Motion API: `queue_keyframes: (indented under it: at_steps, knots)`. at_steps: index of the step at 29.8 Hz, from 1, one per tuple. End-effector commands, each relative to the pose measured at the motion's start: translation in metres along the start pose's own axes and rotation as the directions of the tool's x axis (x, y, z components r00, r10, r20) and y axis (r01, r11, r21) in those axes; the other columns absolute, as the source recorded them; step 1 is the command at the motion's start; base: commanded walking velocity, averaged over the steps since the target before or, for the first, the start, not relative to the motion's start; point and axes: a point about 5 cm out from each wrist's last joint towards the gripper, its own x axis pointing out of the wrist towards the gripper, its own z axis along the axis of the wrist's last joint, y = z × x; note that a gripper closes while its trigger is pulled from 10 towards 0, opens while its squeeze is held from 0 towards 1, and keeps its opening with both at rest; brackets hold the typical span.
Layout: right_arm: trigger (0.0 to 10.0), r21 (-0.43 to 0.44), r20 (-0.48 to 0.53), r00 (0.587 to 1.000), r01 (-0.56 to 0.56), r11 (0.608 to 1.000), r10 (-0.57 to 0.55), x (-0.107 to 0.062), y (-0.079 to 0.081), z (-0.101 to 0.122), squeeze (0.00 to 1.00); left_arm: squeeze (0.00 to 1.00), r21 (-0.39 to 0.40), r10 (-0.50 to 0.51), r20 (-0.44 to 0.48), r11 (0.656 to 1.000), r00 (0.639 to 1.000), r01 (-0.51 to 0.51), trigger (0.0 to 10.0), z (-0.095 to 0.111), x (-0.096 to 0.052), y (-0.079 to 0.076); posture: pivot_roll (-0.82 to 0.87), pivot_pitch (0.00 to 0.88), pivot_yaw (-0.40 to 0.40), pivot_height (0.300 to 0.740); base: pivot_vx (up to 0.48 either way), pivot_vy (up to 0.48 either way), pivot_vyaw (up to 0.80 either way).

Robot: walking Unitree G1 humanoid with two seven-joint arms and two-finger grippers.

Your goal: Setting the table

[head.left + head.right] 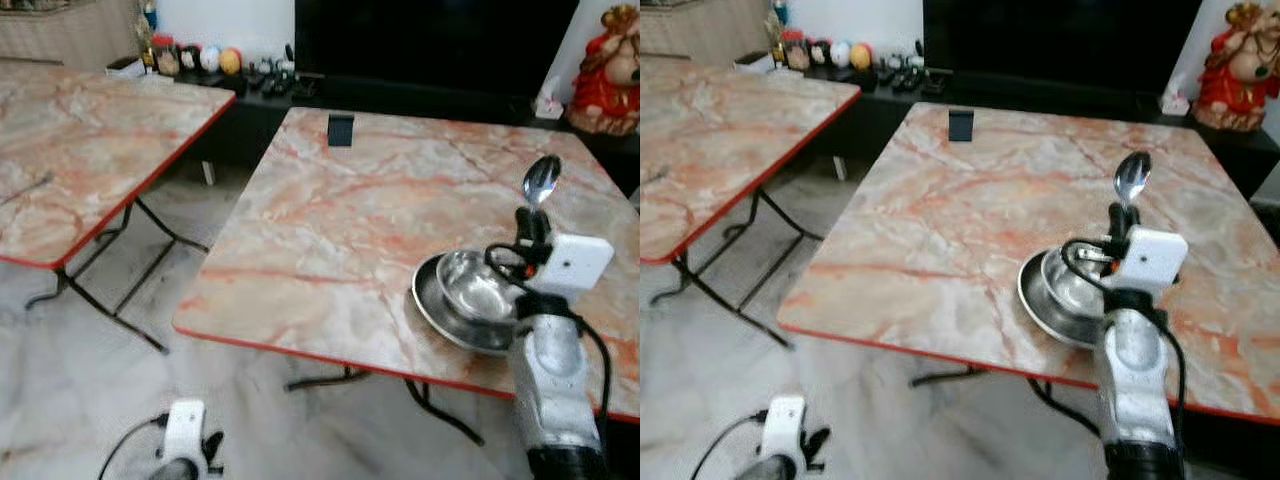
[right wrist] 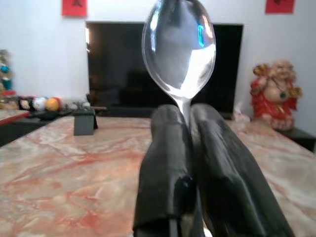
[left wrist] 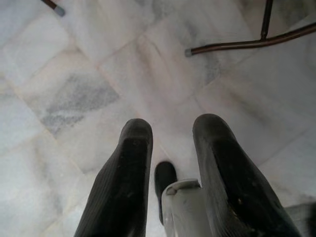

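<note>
In the left eye view, a marble-pattern bench (image 1: 350, 230) with a red edge stands in front of the robot, and a second bench (image 1: 90, 150) of the same kind stands to the left, apart from it. On the near right part of the first bench lies a steel plate (image 1: 432, 305) with a steel bowl (image 1: 475, 285) inside it. The right hand (image 1: 532, 228) is above the far right side of the bowl, and it holds a spoon (image 1: 541, 180) upright, with the round end up. A small dark block (image 1: 340, 129) stands near the far edge of this bench. Beyond the bench there is a large black television (image 1: 430, 40), and a red figurine (image 1: 610, 70) stands far right. The left hand (image 1: 205, 450) hangs low over the marble floor (image 1: 70, 400), near and left of the bench. The right eye view shows the same scene, with the spoon (image 1: 1131, 178) over the bowl (image 1: 1075, 285). In the left wrist view, the two black fingers (image 3: 123, 182) of the left hand point to the floor tiles, with a narrow gap between them and nothing held; thin dark bench legs (image 3: 247, 44) cross the floor beyond. In the right wrist view, the black fingers (image 2: 168, 177) of the right hand are closed tight on the thin neck of the spoon (image 2: 180, 49), whose shiny round end stands up before the television (image 2: 123, 64), and the block (image 2: 84, 122) stands on the far left of the bench.
</note>
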Motion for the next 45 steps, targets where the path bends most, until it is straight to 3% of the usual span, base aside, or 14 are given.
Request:
queue_keyframes:
  at_steps: [1, 12, 24, 45]
  knots:
    - [10.0, -0.008, 0.001, 1.0, 0.026, 1.0, -0.026, -0.0003, -0.008, 0.0006, 0.0, 0.0, -0.015, -0.002, -0.005, 1.0, 1.0, 0.002, 10.0, -0.0013, 0.0003, -0.0035, 0.01, 0.0, -0.05, 0.727, 0.0, 0.0, 0.0]
    - [10.0, 0.002, -0.004, 0.999, 0.035, 0.999, -0.035, 0.0002, -0.0086, -0.0001, 0.0, 0.0, -0.017, -0.01, -0.015, 1.0, 1.0, 0.01, 10.0, -0.0033, -0.0002, -0.0034, 0.01, 0.0, -0.05, 0.727, 0.0, 0.0, 0.0]
    - [10.0, 0.0, -0.006, 1.0, 0.029, 1.0, -0.029, 0.0019, -0.0088, -0.0001, 0.0, 0.0, -0.017, -0.018, -0.015, 1.0, 1.0, 0.018, 10.0, -0.0031, 0.0002, -0.0051, 0.01, 0.0, -0.05, 0.727, 0.0, 0.0, -0.7]
    - [10.0, -0.012, 0.003, 1.0, 0.026, 1.0, -0.026, 0.0019, -0.0085, 0.0009, 0.0, 0.0, -0.006, -0.013, -0.014, 1.0, 1.0, 0.013, 10.0, -0.0034, 0.0, -0.005, 0.01, 0.0, -0.052, 0.727, 0.0, -0.165, 0.0]
